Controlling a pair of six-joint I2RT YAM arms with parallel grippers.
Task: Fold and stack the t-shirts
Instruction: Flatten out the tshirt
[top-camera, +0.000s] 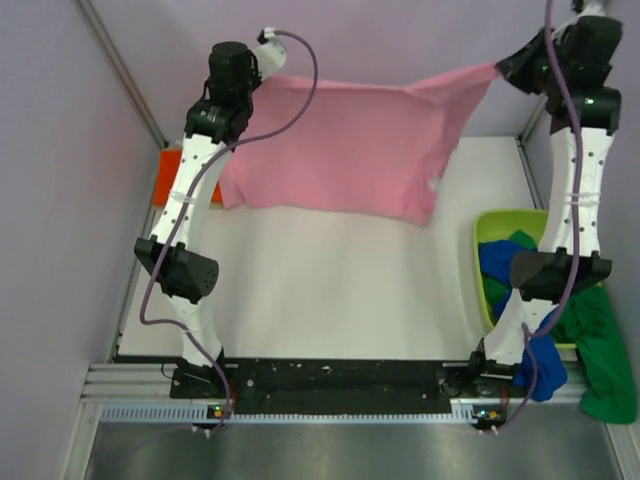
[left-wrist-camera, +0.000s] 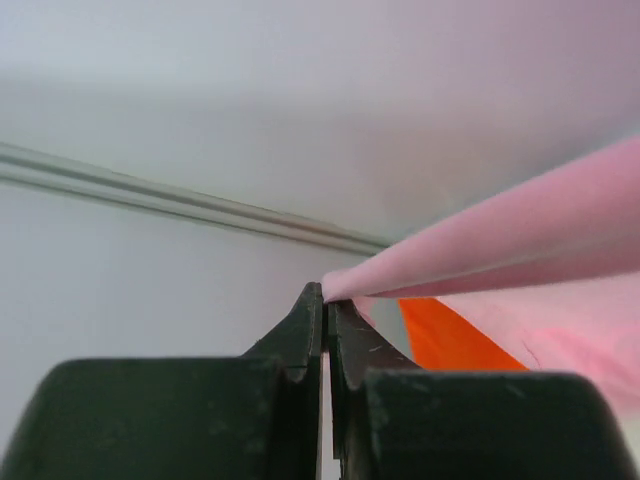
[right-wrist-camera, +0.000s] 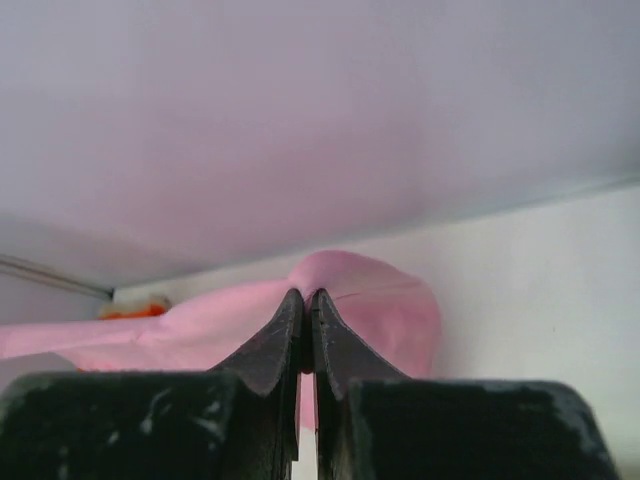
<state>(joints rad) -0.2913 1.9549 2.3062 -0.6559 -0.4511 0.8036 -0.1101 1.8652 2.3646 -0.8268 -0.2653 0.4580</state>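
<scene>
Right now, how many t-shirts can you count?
4: pink t-shirt held by left gripper and right gripper; orange-red one far left; blue one in the green tub; dark green one draped over its rim; more possibly hidden.

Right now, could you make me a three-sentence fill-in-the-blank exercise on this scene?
The left fingers and right fingers are both ____ on the pink t-shirt.
The lime tub sits on the table's ____ side.
The cloth at the table's left edge is ____ in colour.
Missing words: shut; right; orange.
</scene>
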